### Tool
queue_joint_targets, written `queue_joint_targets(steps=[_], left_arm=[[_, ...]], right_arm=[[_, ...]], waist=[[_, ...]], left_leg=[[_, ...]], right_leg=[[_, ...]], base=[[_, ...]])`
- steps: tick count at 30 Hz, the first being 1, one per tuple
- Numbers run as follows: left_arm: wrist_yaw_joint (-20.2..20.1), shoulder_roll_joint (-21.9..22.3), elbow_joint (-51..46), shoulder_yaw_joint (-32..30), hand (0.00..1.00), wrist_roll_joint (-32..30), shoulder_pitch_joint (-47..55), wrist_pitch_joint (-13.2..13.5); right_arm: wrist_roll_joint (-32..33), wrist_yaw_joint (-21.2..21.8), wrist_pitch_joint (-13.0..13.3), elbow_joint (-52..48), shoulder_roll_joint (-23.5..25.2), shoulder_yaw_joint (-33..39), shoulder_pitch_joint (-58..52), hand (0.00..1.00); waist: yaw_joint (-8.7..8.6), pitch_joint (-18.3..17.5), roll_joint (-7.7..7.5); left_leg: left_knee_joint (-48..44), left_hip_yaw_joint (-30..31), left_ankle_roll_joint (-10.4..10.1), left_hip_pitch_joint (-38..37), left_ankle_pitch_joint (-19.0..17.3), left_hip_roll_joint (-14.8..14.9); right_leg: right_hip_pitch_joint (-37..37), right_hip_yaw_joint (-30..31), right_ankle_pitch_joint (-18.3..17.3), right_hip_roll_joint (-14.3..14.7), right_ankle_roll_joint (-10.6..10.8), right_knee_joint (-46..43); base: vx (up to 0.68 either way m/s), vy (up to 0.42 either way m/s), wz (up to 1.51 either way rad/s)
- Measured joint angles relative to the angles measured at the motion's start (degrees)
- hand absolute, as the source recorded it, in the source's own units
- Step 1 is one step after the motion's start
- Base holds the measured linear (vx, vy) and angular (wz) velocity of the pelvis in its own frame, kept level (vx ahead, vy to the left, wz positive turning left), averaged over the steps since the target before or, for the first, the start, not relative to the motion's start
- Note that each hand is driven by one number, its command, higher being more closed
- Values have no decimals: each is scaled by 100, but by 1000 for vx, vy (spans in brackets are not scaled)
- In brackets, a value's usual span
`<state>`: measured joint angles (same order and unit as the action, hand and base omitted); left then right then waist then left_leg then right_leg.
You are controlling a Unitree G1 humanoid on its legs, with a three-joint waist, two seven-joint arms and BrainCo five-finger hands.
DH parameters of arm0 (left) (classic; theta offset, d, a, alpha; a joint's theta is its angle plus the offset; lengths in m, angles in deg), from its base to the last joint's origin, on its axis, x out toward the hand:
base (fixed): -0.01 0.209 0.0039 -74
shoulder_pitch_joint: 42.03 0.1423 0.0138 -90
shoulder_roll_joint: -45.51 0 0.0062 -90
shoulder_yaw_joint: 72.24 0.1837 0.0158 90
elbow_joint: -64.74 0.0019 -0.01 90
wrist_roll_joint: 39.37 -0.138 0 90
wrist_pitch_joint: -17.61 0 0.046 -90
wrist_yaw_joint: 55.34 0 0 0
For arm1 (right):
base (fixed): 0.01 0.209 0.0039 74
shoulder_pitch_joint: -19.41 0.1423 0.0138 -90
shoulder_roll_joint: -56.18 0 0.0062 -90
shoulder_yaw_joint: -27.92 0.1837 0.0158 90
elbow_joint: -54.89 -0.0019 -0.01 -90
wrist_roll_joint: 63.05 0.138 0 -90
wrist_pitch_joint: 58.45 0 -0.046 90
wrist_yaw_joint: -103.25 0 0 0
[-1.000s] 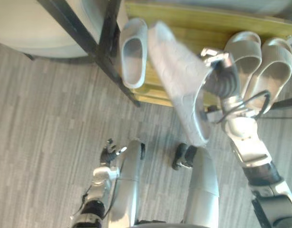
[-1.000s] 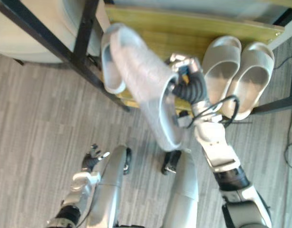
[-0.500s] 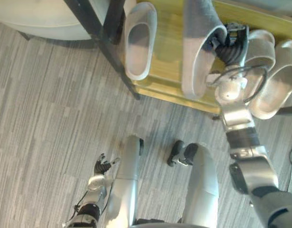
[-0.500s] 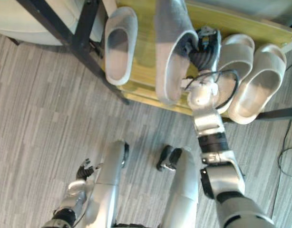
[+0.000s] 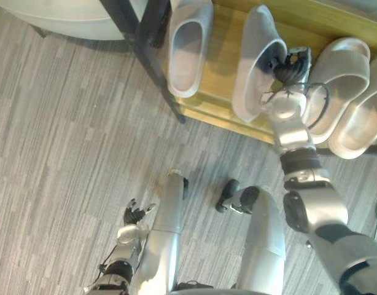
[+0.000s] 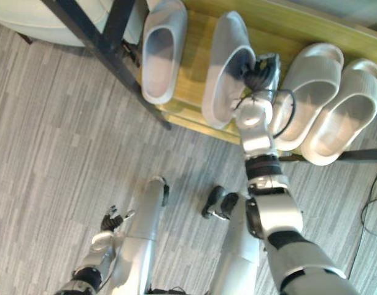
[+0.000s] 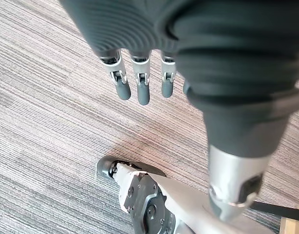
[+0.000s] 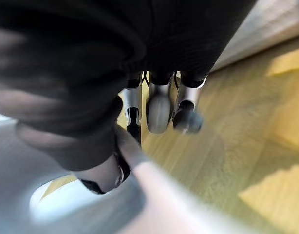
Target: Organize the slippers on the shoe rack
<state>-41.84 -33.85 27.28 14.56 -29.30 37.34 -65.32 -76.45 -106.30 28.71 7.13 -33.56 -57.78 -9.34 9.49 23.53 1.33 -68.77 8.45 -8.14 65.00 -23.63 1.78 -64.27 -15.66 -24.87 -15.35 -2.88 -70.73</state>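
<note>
The right robot hand pinches the side rim of a pale grey foam slipper. The slipper lies just to the hand's left on the yellow wooden rack shelf, its long axis running front to back. The left robot hand, fingers relaxed, hangs well apart.

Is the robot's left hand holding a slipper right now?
No, the left hand hangs above the floor with straight fingers that hold nothing.
</note>
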Motion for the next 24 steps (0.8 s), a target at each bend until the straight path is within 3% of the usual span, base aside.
queue_joint_targets(steps=[6, 15, 24], left_arm=[[37, 21, 52, 31, 0, 20, -1, -8], [36, 54, 48, 31, 0, 22, -4, -16], [25, 60, 27, 21, 0, 23, 0, -21]], right_arm=[[106, -247, 6, 142, 201, -1, 158, 0], [361, -299, 9, 114, 238, -10, 90, 0], [455, -270, 108, -943, 457, -252, -735, 0]], waist=[[59, -143, 13], [89, -234, 88], [105, -272, 106]], left_leg=[[64, -4, -47, 94, 59, 20], [134, -10, -46, 63, 128, 43], [312, -34, -77, -123, 145, 88]], right_leg=[[-125, -18, 88, 13, -159, 25], [-91, -35, 83, 31, -124, 95], [53, -36, 95, 88, -144, 231]], base=[[0, 0, 0], [-17, 9, 0], [0, 0, 0]])
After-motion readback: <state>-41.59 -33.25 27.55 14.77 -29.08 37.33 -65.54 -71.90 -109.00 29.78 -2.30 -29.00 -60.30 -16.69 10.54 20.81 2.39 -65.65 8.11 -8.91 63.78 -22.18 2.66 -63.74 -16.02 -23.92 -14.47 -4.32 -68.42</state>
